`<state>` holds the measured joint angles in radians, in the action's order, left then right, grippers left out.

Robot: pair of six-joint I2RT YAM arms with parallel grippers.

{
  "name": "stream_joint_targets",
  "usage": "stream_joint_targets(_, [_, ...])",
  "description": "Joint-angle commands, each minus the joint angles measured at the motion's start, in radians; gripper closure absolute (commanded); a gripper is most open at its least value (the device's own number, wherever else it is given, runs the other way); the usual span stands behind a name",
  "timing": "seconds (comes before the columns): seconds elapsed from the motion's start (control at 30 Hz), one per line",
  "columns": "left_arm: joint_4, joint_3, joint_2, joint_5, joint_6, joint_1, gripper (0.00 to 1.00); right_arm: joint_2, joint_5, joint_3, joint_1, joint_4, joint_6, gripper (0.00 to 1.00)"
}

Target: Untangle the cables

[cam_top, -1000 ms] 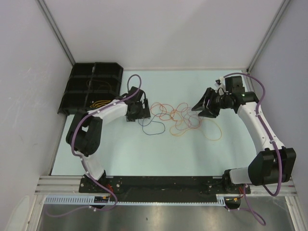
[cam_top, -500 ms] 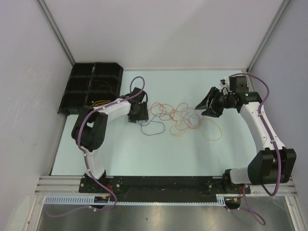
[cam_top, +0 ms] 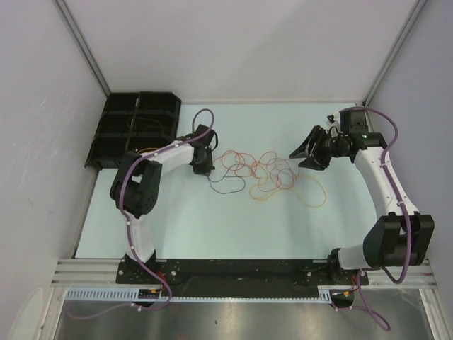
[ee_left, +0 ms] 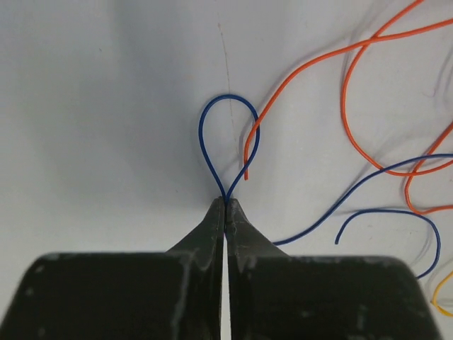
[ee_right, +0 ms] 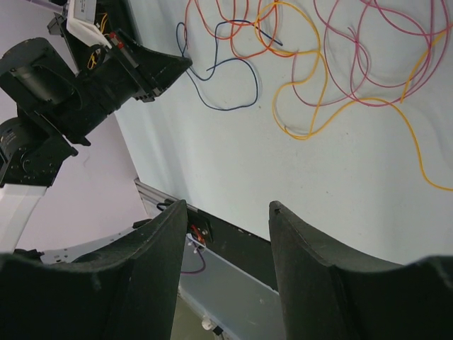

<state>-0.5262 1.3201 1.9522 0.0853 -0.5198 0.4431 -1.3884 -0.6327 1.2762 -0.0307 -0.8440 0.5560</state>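
Note:
The cables (cam_top: 265, 170) lie as a loose tangle of orange, yellow, pinkish and dark blue loops on the pale table between the arms. My left gripper (ee_left: 226, 202) is shut on the blue cable (ee_left: 201, 136) at the tangle's left end, and a small teardrop loop sticks out past its tips. An orange cable (ee_left: 344, 99) ends right beside that loop. The same left gripper (cam_top: 203, 160) shows in the top view. My right gripper (cam_top: 306, 152) hangs open above the tangle's right side with nothing between its fingers. Below it lie the yellow cable (ee_right: 306, 136) and pink cable (ee_right: 368, 103).
A black compartment tray (cam_top: 134, 117) stands at the table's back left, with a thin yellow coil (cam_top: 145, 151) in its near part. White walls close in the table on three sides. The arm bases sit on the black rail (cam_top: 233, 269) at the near edge.
My left gripper has gone from open to shut, pinching the blue cable's loop, and its arm has drawn in towards the tangle's left end. The right gripper has shifted slightly back and right.

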Motion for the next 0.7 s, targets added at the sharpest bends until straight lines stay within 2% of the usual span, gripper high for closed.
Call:
stream_joint_targets(0.0, [-0.041,0.094,-0.013,0.059,0.047,-0.027,1.0,-0.017,-0.033,0.061,0.003,0.002,-0.01,0.46])
stream_joint_targets(0.4, [-0.222,0.359,-0.19,0.162,0.017,-0.118,1.0,-0.052,-0.079,0.095,-0.005,0.059,0.027,0.47])
stream_joint_targets(0.67, [-0.317,0.608,-0.246,0.261,0.063,-0.17,1.0,-0.11,-0.061,0.184,-0.061,0.017,-0.013,0.47])
